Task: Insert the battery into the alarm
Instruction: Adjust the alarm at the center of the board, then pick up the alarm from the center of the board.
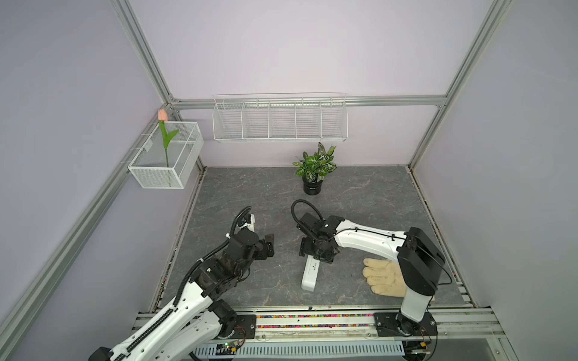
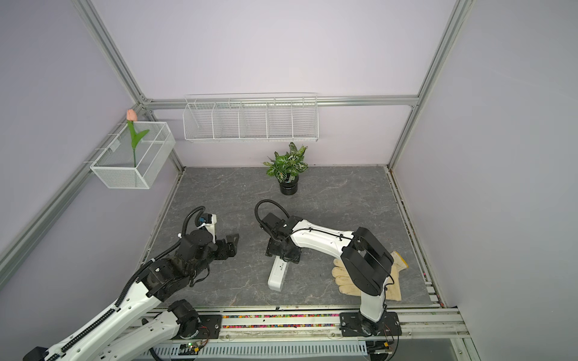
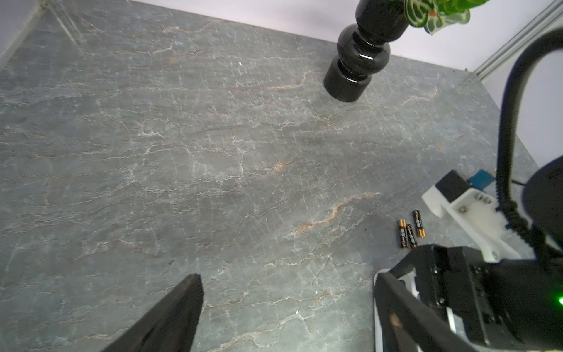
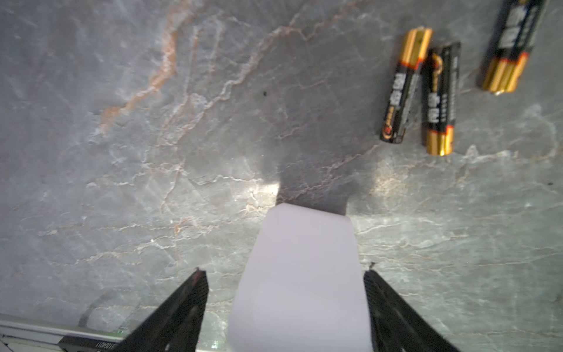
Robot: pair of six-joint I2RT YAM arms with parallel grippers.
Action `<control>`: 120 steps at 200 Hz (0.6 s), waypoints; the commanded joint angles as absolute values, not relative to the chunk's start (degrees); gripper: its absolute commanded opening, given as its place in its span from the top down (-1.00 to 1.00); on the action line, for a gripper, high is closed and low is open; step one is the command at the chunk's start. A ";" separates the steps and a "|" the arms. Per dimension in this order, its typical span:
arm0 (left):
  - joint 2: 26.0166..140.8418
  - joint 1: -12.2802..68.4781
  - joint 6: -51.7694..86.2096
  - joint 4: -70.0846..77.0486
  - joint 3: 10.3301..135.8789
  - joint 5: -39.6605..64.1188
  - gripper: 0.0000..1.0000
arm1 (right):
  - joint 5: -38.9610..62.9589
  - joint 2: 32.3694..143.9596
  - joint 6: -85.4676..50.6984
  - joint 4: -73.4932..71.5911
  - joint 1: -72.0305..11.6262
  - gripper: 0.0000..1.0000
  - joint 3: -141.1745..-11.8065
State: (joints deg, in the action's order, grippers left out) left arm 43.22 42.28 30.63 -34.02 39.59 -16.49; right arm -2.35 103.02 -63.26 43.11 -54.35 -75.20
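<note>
1. Alarm (image 1: 310, 274) lies white on the grey table (image 1: 250, 193) in both top views, toward the near edge. Its far end sits under the right gripper (image 1: 317, 258). The left gripper (image 1: 268, 247) hovers well apart from it, over bare table. A glove (image 1: 383, 278) lies beside the right arm's base.
2. Left wrist view: the left gripper's fingers (image 3: 182, 304) are spread wide with only table between them. Three batteries (image 3: 403, 233) lie just beside the right gripper's black body.
3. Right wrist view: the right gripper's jaws are wide too. The alarm's blurred white end sits between them, with a clear gap on the left side only and nothing gripped. Beyond it lie the batteries, two touching and the third a little apart.
</note>
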 commanded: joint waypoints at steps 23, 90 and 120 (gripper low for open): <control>51.79 43.70 38.11 -37.19 48.66 -5.13 -0.66 | -15.33 86.02 -54.45 40.39 -53.72 -0.68 -68.00; 75.01 58.52 45.30 -42.32 60.32 -7.28 -0.99 | -23.47 61.80 -49.70 38.57 -51.41 -0.67 -46.90; 81.84 61.61 45.13 -44.21 63.20 -6.79 -0.99 | -21.89 52.38 -51.63 33.37 -49.31 -0.67 -38.13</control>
State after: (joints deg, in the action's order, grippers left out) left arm 78.39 59.64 42.94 -39.68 60.42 -6.98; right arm -21.04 58.28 -50.98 37.28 -50.57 -43.62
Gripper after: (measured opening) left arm 0.992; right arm 0.834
